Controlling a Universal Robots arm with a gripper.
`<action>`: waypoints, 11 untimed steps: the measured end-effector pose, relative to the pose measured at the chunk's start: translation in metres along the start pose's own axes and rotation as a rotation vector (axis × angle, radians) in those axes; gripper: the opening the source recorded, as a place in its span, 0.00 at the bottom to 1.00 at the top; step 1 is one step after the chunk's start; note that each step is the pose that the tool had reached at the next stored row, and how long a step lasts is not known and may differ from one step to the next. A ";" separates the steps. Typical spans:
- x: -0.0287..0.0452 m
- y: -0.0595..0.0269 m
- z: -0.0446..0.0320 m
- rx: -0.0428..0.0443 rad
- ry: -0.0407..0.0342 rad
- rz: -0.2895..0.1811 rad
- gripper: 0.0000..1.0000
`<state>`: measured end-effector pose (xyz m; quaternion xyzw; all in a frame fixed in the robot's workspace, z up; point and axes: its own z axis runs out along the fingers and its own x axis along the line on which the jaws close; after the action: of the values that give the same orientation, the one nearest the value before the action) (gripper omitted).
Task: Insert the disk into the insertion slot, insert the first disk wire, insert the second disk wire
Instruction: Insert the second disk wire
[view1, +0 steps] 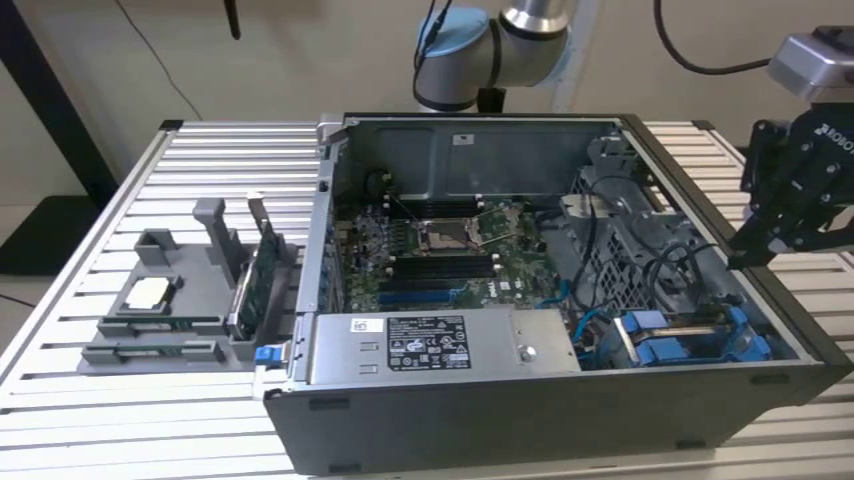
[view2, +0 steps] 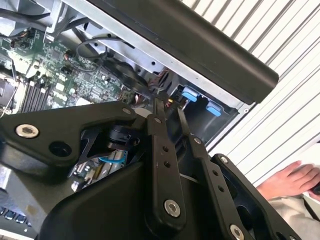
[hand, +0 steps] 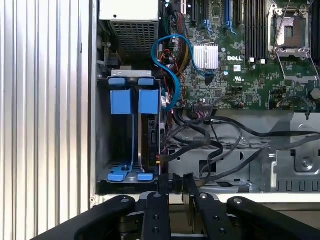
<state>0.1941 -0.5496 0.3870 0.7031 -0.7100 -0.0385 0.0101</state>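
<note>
A grey moulded parts tray (view1: 200, 270) lies on the ribbed aluminium surface (view1: 227, 170), at 9 o'clock of the open steel case (view1: 534, 420). Inside are a green circuit board (view1: 441, 260) and a boxy labelled power supply (view1: 427, 345). The insertion slot (view1: 681, 335), a dark metal cage with glossy blue fittings, sits at 4 o'clock; what fills it cannot be told. The black gripper (view1: 742, 252) hangs by the case wall at 3 o'clock; it is slightly open.
</note>
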 end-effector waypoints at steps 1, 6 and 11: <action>-0.0001 0.0000 0.0008 0.0000 0.0000 0.000 0.27; -0.0009 -0.0007 0.0063 -0.0003 0.0001 0.000 0.27; -0.0010 -0.0010 0.0092 -0.0010 0.0003 0.000 0.25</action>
<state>0.1946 -0.5483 0.3778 0.7030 -0.7100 -0.0387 0.0105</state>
